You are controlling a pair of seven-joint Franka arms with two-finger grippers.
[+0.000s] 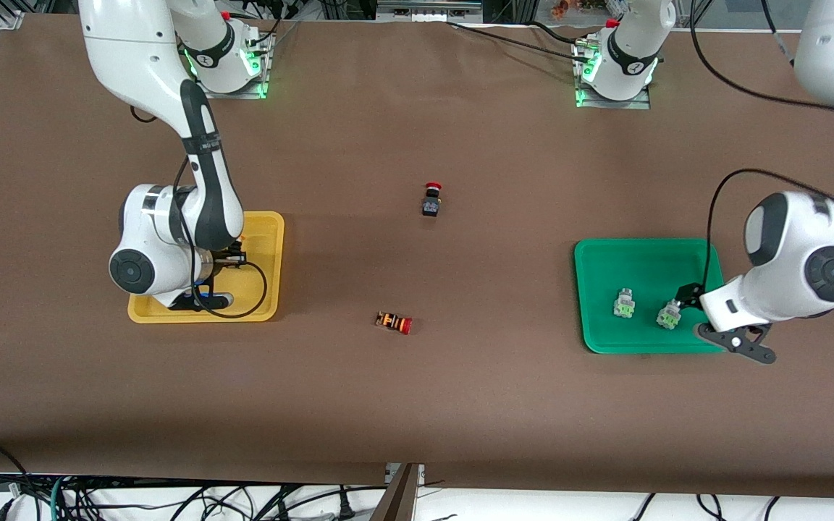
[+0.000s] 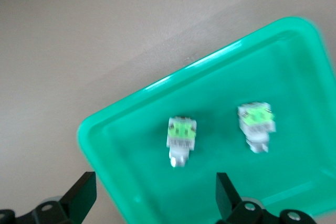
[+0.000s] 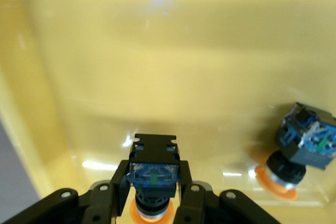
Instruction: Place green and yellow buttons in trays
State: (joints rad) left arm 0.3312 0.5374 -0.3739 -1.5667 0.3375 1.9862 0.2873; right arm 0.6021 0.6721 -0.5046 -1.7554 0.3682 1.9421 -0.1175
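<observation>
Brown table; right end effector [image 3: 153,195] pinches orange-capped button [image 3: 153,182], left end effector [image 2: 155,195] wide.

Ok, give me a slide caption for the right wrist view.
Right gripper shut on a yellow button inside the yellow tray, second yellow button already lying there.

Green tray [image 1: 649,264], left arm's end of table: two whitish-grey switches with green faces lie inside, apart, first [image 1: 625,303], second [image 1: 668,315]. Yellow tray [image 1: 272,239], right arm's end: two black-bodied buttons with orange-yellow caps, one [image 3: 154,182] between gripper fingers, other [image 3: 302,150] tilted on tray floor.
</observation>
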